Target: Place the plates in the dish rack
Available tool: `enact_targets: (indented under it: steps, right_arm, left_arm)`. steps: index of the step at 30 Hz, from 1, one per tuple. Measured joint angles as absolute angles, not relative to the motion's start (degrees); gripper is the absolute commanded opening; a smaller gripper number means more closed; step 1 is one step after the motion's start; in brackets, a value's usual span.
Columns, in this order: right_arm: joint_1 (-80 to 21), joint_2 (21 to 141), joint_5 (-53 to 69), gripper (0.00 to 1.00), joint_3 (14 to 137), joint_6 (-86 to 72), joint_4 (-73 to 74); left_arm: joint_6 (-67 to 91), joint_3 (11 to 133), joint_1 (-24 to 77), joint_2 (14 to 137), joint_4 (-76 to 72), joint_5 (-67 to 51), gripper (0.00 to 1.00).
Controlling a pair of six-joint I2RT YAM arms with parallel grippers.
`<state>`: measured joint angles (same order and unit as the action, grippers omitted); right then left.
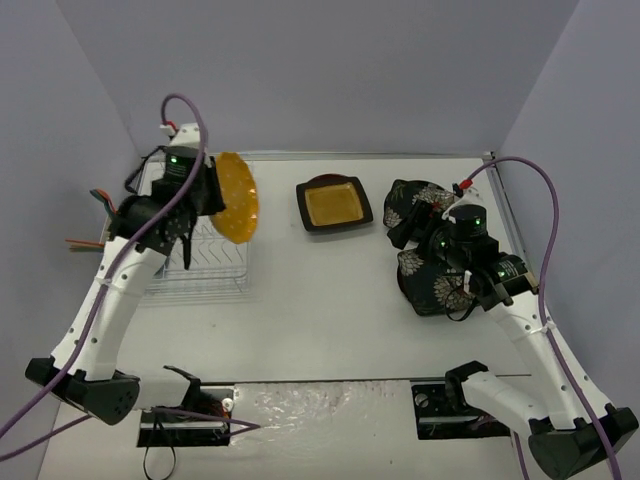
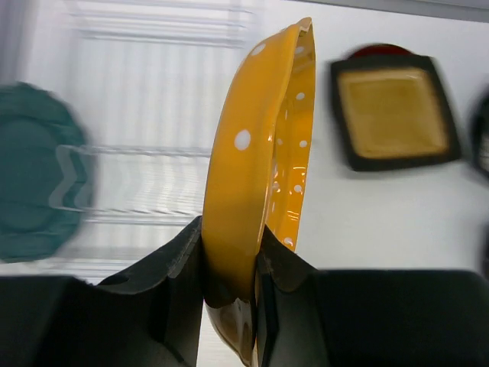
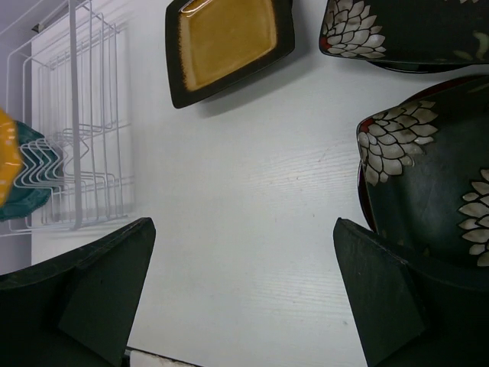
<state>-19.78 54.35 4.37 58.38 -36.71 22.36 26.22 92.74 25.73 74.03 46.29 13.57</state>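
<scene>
In the upper left of the top view, the left gripper (image 2: 233,256) is clamped on the rim of the orange plate (image 2: 263,145). It holds the plate on edge above the white wire rack (image 1: 205,270), where a teal plate (image 2: 30,191) sits among the wires. At the right of the frame, the right gripper (image 3: 244,260) is spread wide with nothing between its fingers, over bare table (image 1: 330,320), one finger at the edge of the nearer flowered plate (image 3: 435,183). The other flowered plate (image 3: 397,30) lies just beyond, and the black square plate (image 1: 334,204) lies flat in the upper middle, apart from the rack.
</scene>
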Motion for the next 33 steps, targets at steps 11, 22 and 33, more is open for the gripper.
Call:
enact_targets:
  steps: [11, 22, 33]
  right_arm:
    - [-19.4, 54.9, 3.9, 1.00, 58.4, -29.8, 23.8]
    - [-18.7, 57.5, 4.0, 1.00, 58.4, -26.4, 23.8]
    - [-18.3, 59.0, 4.5, 1.00, 57.7, -25.4, 23.4]
  left_arm:
    - [-4.2, 96.5, 0.0, 76.7, 51.6, 15.0, 0.00]
    - [-15.2, 94.8, -5.4, 86.9, 44.4, 12.2, 0.00]
    - [-14.7, 86.8, -6.1, 89.5, 37.7, 7.9, 0.00]
